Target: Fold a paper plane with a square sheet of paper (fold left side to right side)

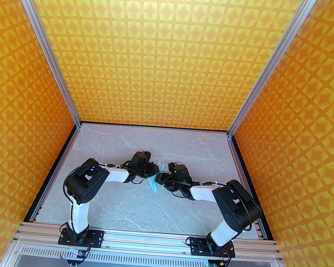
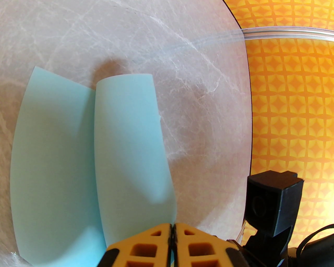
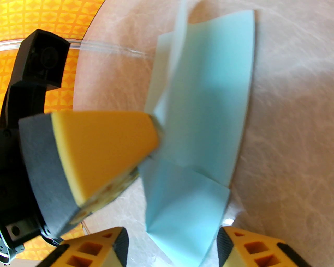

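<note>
**Left pincer lifts the flap; right pincer stands wide at the sheet's end**

The square sheet of paper [image 1: 154,185] lies near the middle of the table [image 1: 115,209], between the two wrists. It is partly folded. One long flat panel [image 2: 52,146] rests on the marbled top, and a raised flap [image 2: 130,135] curves up beside it.

The left gripper [image 2: 172,229] has its yellow fingers pressed together on the near edge of the raised flap and pinches it. This hold probably serves to carry the left side across to the right, since only a lifted edge can be swung over.

In the right wrist view the same pincer reaches in from the left, with its tip at the flap's edge.

The right gripper [image 3: 172,242] stands spread, one finger on each side of the sheet's near end, and clamps nothing. One finger is clearly apart from the paper. The other is just beside its edge, and whether it touches cannot be told.

Standing this way, it seems placed to steady the lower layer or to press the crease once the flap comes down. The flap is not yet flat, so the fold looks unfinished. The paper is thin and held by one edge, so it could slide or buckle.
</note>
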Tool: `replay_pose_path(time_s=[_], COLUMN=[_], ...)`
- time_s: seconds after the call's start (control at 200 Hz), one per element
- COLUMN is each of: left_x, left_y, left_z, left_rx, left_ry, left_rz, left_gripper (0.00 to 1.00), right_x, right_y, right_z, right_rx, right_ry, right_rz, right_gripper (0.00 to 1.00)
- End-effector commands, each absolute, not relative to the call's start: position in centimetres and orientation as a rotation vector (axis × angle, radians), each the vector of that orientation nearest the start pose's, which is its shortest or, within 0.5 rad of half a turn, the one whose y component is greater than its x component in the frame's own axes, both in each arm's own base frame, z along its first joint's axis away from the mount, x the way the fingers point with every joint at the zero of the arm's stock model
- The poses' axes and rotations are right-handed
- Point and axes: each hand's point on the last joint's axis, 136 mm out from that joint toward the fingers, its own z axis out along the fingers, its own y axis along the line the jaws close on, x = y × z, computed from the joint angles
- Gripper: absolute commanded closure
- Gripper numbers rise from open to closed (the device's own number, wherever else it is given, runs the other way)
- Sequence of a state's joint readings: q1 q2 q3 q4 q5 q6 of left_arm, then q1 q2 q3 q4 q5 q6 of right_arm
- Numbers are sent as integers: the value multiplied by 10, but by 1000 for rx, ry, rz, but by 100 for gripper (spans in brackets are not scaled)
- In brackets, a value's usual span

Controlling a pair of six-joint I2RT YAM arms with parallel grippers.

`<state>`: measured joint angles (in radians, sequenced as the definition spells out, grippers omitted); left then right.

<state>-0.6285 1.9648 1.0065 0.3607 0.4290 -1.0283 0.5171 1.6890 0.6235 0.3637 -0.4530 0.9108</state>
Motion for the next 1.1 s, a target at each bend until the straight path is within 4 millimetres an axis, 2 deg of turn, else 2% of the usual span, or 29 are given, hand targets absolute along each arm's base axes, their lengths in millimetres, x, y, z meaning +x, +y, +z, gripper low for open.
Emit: replay_pose_path(time_s=[0.0,0.13,0.275,0.445,0.69,0.82,0.925,1.005,1.095], left_x=[366,366,366,366,366,366,365,364,364], left_y=[-357,-358,-359,-359,-359,-359,-359,-358,-356], left_z=[61,62,61,62,62,64,65,67,68], left_rx=[-191,-189,-188,-184,-177,-174,-166,-152,-147], left_ry=[2465,2464,2466,2466,2467,2466,2467,2465,2465], left_rz=[-1300,-1301,-1301,-1301,-1297,-1296,-1292,-1286,-1269], left_gripper=[89,89,89,89,87,89,84,86,87], right_x=[310,312,311,308,307,308,308,308,308], right_y=[265,266,261,256,254,256,255,255,256], right_z=[32,29,20,12,4,6,7,8,12], right_rx=[236,247,264,272,280,270,259,252,239], right_ry=[2526,2537,2568,2599,2620,2619,2622,2622,2617], right_rz=[1184,1171,1119,1076,1056,1058,1048,1046,1055], right_gripper=[35,35,39,55,54,54,55,57,51])
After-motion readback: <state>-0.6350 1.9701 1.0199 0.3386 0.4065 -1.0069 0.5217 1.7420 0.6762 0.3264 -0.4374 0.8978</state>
